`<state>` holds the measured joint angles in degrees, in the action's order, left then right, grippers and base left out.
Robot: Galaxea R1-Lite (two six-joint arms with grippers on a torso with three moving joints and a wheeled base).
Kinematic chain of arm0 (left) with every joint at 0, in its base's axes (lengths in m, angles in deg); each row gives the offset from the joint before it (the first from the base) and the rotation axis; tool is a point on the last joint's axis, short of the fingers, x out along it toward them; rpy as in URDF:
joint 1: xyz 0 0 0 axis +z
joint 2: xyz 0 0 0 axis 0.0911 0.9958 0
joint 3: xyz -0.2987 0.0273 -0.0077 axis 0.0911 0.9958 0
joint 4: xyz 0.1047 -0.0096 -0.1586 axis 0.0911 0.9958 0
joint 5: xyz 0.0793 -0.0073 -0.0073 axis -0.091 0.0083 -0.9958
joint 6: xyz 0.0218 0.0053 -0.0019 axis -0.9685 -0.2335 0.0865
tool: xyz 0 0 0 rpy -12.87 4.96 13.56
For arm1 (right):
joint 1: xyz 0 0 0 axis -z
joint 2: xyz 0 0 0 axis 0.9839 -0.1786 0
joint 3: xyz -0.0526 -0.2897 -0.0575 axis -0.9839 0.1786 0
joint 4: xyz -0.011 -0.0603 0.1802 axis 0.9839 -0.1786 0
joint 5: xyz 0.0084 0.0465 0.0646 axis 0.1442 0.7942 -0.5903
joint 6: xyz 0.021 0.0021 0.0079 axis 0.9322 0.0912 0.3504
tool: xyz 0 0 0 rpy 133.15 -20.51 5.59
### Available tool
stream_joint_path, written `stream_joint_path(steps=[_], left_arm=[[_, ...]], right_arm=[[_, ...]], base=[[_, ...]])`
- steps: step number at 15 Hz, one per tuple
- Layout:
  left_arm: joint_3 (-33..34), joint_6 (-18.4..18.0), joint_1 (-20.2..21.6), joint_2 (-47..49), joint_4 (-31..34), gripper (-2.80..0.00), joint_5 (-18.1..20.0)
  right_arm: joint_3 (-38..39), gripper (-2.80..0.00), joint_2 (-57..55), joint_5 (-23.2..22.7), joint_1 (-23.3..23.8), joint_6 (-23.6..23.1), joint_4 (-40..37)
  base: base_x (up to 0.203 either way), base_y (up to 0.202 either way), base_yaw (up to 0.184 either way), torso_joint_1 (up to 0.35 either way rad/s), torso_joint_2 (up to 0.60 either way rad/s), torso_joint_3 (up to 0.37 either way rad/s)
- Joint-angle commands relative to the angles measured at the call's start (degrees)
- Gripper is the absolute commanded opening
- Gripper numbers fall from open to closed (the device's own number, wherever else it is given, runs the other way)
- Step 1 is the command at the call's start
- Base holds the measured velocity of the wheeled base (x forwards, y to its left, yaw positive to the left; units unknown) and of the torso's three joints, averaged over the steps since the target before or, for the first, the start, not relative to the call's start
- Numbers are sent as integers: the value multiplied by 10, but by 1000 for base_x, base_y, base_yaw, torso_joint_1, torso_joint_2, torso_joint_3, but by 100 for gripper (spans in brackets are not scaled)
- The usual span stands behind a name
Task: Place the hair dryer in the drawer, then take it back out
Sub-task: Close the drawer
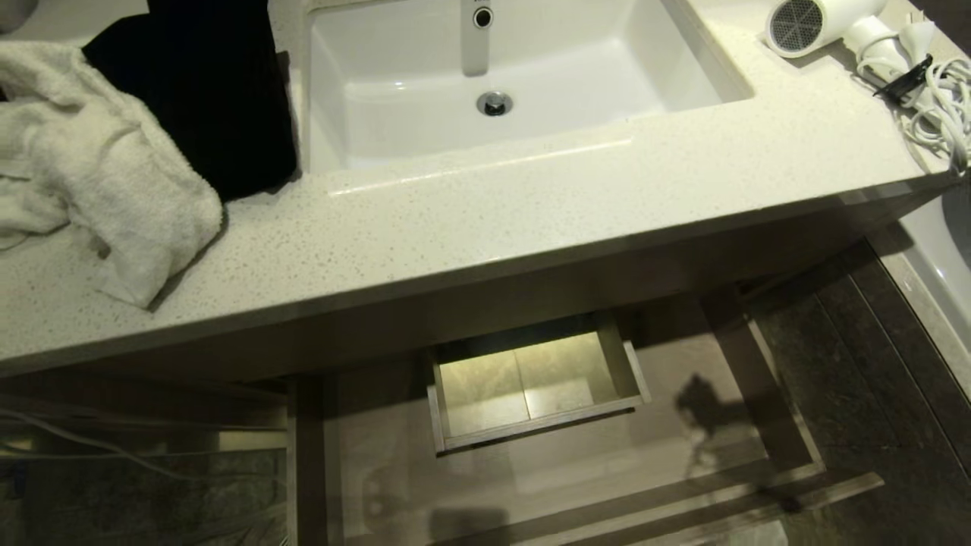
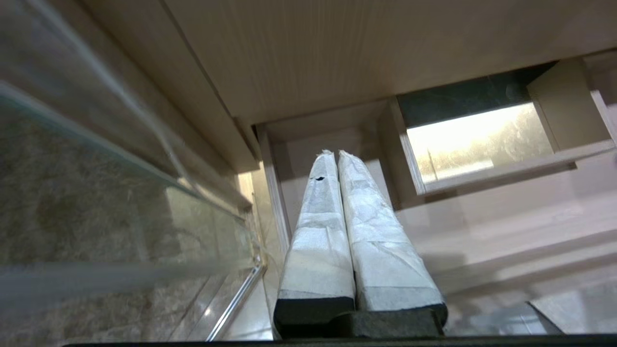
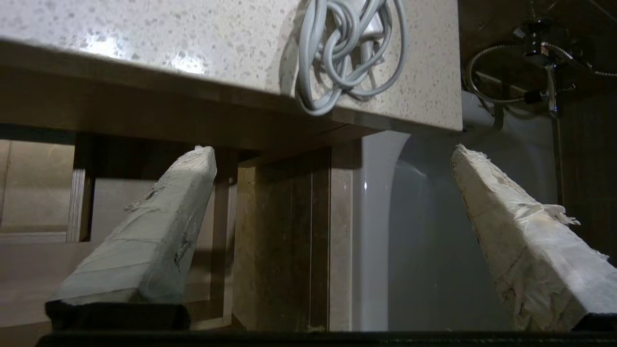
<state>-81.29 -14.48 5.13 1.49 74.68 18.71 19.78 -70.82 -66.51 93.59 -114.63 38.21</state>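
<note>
The white hair dryer (image 1: 823,24) lies on the speckled counter (image 1: 531,220) at the far right corner, dark grille facing the sink, its whitish cord (image 1: 941,110) bundled beside it. The cord (image 3: 344,53) also shows in the right wrist view, hanging a little over the counter edge. The drawer (image 1: 531,383) stands pulled out below the counter and holds nothing; its lit inside (image 2: 482,144) shows in the left wrist view too. My right gripper (image 3: 332,154) is open and empty, below the counter's right end. My left gripper (image 2: 336,155) is shut on nothing, low, to the drawer's left.
A white sink (image 1: 683,83) is set in the counter with a tap (image 1: 476,34) at the back. A white towel (image 1: 91,167) and a black cloth (image 1: 205,91) lie on the counter's left. A white bathtub (image 1: 937,250) borders the vanity on the right.
</note>
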Motion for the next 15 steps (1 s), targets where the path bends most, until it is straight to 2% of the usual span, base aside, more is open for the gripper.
stream_joint_path(steps=[1,10,15], left_arm=[[1,0,0,0,0,-280,0],[0,0,0,0,0,-280,0],[1,0,0,0,0,-280,0]], right_arm=[[1,0,0,0,0,-2,0],[12,0,4,0,1,-1,9],[21,0,8,-1,0,12,28]], base=[[0,0,0,-330,127,-221],[0,0,0,-319,68,-253],[0,0,0,-57,3,-53]])
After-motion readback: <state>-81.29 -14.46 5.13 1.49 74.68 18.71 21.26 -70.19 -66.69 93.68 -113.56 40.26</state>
